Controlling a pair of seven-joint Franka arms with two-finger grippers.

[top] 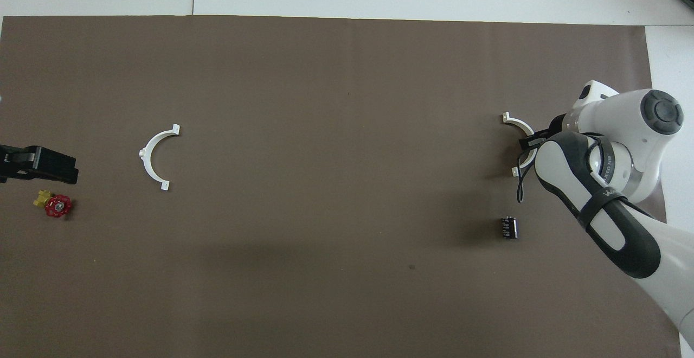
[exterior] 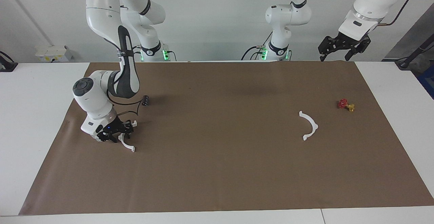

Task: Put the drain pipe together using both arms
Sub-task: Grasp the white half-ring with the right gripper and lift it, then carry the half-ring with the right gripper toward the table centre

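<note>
The drain pipe lies in two white half-rings. One half-ring (exterior: 310,126) lies alone on the brown mat toward the left arm's end; it also shows in the overhead view (top: 151,157). The other half-ring (exterior: 128,146) (top: 519,125) lies at the right arm's end. My right gripper (exterior: 119,134) (top: 532,144) is down at the middle of its arc and hides that part. My left gripper (exterior: 340,49) (top: 39,164) is open, empty and raised, over the mat's edge at the left arm's end.
A small black cylinder (exterior: 145,100) (top: 508,227) lies on the mat (exterior: 217,169), nearer to the robots than the right gripper's half-ring. A small red and yellow part (exterior: 346,105) (top: 55,204) lies near the left arm's end, under the raised left gripper's side.
</note>
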